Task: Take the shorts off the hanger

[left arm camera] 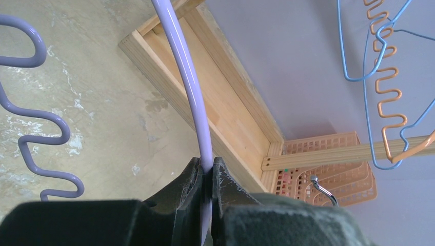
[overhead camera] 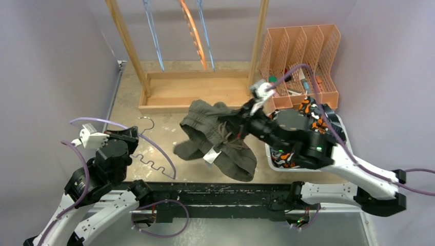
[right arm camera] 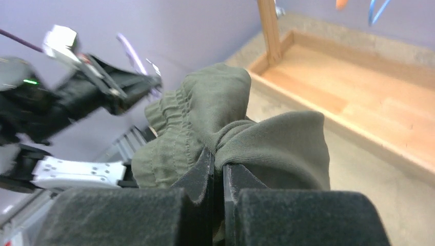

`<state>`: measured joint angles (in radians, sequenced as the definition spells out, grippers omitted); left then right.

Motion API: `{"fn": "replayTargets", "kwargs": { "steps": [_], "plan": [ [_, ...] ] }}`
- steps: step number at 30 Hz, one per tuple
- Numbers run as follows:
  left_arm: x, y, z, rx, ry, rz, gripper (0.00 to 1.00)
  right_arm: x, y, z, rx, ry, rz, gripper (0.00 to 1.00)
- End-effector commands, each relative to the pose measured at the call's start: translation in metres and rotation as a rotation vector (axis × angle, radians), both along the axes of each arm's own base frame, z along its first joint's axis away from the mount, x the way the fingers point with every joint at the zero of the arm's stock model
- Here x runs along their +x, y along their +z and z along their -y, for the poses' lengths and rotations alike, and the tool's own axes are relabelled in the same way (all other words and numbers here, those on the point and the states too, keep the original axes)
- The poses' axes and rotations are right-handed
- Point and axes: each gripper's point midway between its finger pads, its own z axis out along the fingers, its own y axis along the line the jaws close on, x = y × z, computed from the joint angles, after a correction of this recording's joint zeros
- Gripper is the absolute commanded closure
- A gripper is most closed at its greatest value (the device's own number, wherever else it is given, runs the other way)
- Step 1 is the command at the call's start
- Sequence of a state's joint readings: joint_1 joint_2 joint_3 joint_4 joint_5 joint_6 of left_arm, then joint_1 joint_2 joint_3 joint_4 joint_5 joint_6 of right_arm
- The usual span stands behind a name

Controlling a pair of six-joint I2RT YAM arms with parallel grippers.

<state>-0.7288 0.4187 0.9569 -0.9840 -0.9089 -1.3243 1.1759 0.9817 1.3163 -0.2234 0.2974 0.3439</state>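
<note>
Right fingers point(right arm camera: 200, 174) pinch olive shorts point(overhead camera: 205, 123) above mottled beige table point(overhead camera: 164, 125), lavender walls point(overhead camera: 51, 61) around; legs seemingly trail nearward. Left fingers point(left arm camera: 187, 189) clamp the hanger point(left arm camera: 195, 102).

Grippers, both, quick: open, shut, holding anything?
Left gripper: jaws closed on the purple hanger.
Right gripper: jaws closed on the olive green shorts.
</note>
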Motion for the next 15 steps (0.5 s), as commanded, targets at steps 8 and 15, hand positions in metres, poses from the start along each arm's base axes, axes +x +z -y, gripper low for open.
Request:
{"fn": "replayTargets", "kwargs": {
  "steps": [8, 15],
  "plan": [
    [0.001, 0.017, 0.004, -0.043, -0.017, 0.052, 1.0, 0.08, -0.251, -0.036, -0.403, -0.073, -0.522, 0.96],
    [0.01, 0.014, 0.023, -0.04, -0.079, 0.038, 1.0, 0.084, -0.251, -0.03, -0.411, -0.118, -0.521, 0.51]
  ]
}}
